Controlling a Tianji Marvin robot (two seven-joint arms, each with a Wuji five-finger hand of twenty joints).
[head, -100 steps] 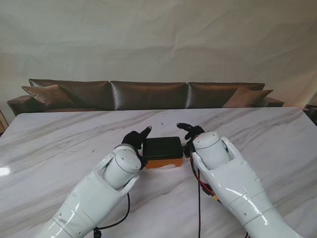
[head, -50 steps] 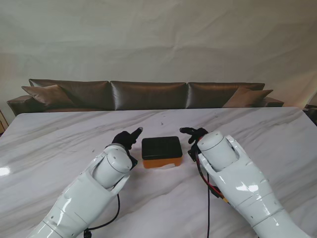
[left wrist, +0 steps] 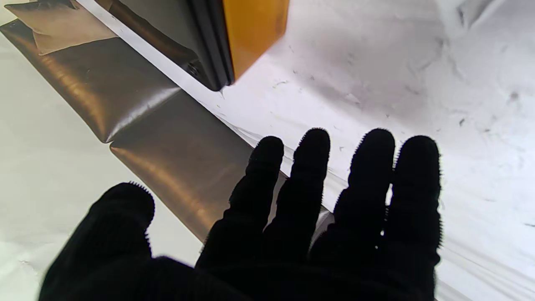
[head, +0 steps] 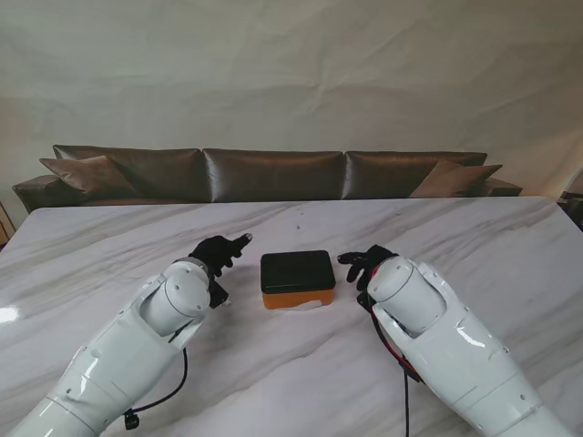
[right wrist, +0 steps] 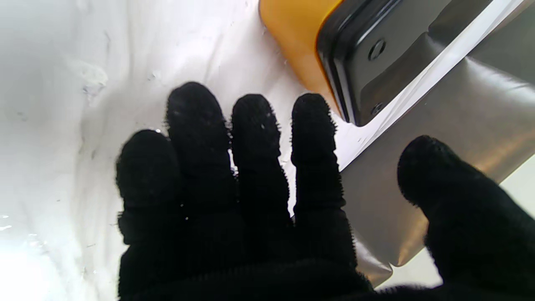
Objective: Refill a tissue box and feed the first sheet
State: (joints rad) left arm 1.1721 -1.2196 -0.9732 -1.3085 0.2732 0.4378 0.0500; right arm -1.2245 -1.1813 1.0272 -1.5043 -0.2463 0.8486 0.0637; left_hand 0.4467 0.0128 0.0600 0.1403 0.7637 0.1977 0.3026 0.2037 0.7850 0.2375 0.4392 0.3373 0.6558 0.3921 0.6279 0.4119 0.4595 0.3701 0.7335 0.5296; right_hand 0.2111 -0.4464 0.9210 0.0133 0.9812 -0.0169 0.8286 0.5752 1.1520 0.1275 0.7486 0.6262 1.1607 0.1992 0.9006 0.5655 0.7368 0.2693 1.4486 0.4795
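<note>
1. The tissue box (head: 298, 279) sits on the white marble table (head: 109, 255) midway between the two arms, orange body down and black panel on top; a scrap of white, which looks like tissue, shows at its nearer edge.
2. Nearest to me, both white forearms rise from the corners. Over the last second they have swung outward: a second ago each hand was pressed close to an end of the box, and now each stands clear of it.
3. The left hand (head: 217, 252) hangs just beside the box's left end, not touching, fingers spread and extended, holding nothing. Its wrist view shows the fingers (left wrist: 311, 175) splayed over bare marble with the box's orange corner (left wrist: 250, 33) apart from them.
4. The right hand (head: 364, 262) mirrors this at the right end, likewise spread and empty; its fingers (right wrist: 255, 138) lie near the box's corner (right wrist: 301, 46) without contact.
5. Farther off, the brown sofa (head: 273, 173) lines the table's far edge, before a pale wall.
6. My reading: the box has just been let go and set to rest, black base uppermost by the look of its screw holes. If the refill is in, turning the box over and drawing out the first sheet likely remains. Whether the slot faces down cannot be seen.
</note>
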